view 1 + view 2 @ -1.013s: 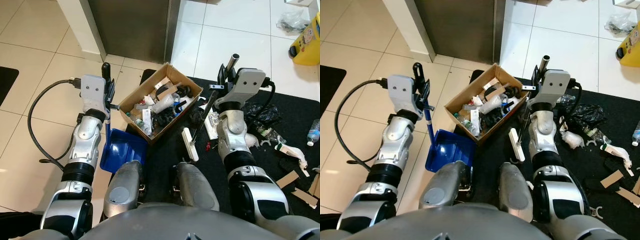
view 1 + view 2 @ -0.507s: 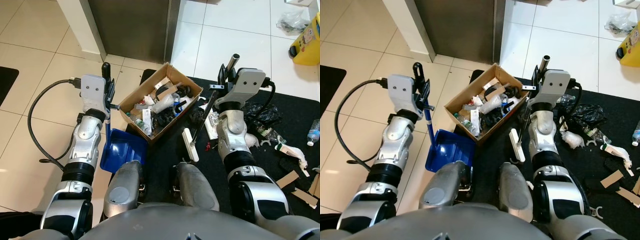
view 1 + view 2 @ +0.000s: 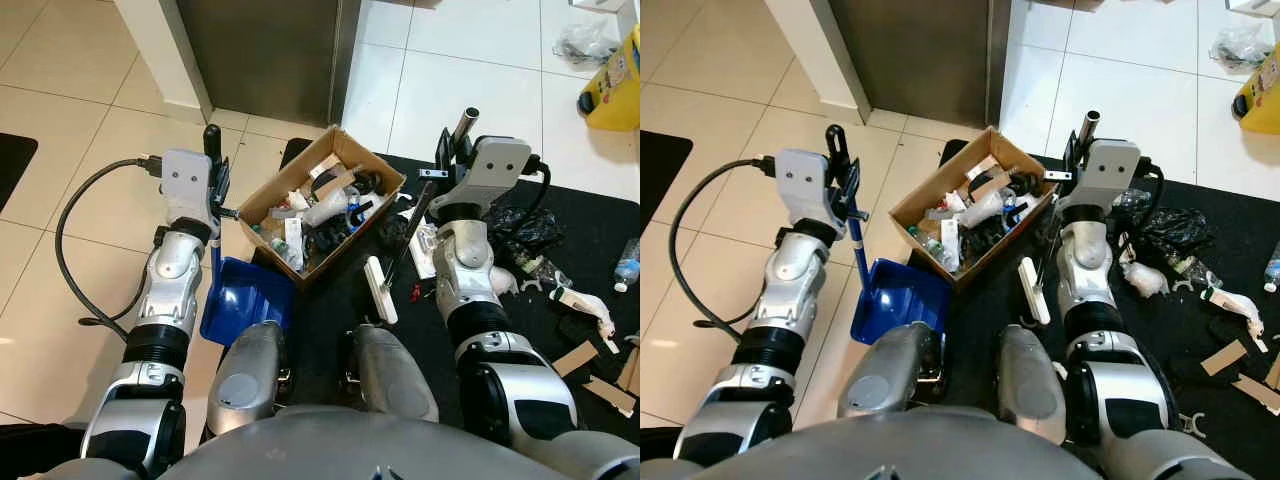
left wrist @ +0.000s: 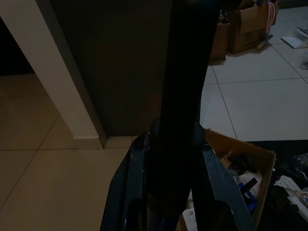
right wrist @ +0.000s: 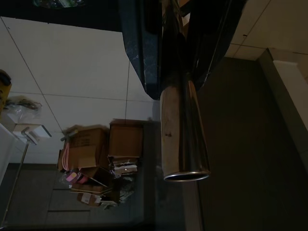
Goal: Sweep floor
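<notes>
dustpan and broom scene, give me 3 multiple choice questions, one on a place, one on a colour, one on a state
1. Where does the cardboard box sit?
A. partly on the black mat
B. on a table
C. inside the dustpan

2. What colour is the dustpan?
A. red
B. blue
C. green

3. What is the right gripper doing?
A. hanging open
B. pressing a bottle
C. shut on the metal broom handle

Key: 1 A, the box straddles the mat's edge and the tiles. 2 B, the pan by the left arm is blue; the left gripper holds its pole. 3 C, the fingers clamp the tube in the right wrist view.
</notes>
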Available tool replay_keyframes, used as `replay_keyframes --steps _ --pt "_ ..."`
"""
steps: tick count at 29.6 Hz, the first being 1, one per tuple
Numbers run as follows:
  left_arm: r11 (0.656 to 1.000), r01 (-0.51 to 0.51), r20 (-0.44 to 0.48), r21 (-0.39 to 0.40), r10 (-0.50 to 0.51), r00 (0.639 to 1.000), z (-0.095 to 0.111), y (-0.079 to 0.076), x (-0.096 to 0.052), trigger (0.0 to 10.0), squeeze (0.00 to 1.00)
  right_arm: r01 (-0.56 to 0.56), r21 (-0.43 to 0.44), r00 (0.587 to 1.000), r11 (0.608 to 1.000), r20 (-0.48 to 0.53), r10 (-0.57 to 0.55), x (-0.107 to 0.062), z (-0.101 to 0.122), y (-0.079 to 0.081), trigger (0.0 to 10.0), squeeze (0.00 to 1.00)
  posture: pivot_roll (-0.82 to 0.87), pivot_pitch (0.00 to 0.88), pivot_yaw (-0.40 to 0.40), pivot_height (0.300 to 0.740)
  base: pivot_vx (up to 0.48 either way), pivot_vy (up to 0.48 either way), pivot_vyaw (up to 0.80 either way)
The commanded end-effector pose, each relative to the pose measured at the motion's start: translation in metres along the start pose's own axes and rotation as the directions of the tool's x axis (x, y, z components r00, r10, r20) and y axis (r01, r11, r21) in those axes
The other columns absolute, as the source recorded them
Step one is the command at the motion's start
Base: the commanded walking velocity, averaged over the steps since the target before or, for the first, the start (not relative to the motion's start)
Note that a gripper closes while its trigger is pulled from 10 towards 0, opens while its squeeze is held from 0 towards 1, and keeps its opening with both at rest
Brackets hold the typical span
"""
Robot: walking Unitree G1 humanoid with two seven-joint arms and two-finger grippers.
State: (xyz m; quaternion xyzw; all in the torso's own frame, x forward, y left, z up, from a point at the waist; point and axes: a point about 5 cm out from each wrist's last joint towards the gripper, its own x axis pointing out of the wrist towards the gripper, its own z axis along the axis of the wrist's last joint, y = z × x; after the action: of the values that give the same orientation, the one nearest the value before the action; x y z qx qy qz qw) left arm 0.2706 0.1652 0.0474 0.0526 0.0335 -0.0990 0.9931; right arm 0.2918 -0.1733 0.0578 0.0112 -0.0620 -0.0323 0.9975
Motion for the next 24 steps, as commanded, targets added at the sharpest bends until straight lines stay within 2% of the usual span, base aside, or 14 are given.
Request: replay_keyframes --steps 1,24 --pt "0.999 0.005 0.043 -0.035 -0.004 0.999 0.0085 -0.0041 0.0043 10.0 0.00 -0.012 -0.006 1.000 1.000 0.020 0.012 0.0016 0.0042 0.0013 10.0 0.00 0.08 0.000 0.005 0.740 0.000 0.000 0.00" --pt "0.999 0.008 0.039 -0.035 -0.007 0.999 0.0075 -0.0050 0.0035 10.0 0.00 -0.011 -0.010 1.000 1.000 0.017 0.011 0.0002 0.0035 0.0000 10.0 0.00 0.07 0.000 0.007 0.740 0.000 0.000 0.00"
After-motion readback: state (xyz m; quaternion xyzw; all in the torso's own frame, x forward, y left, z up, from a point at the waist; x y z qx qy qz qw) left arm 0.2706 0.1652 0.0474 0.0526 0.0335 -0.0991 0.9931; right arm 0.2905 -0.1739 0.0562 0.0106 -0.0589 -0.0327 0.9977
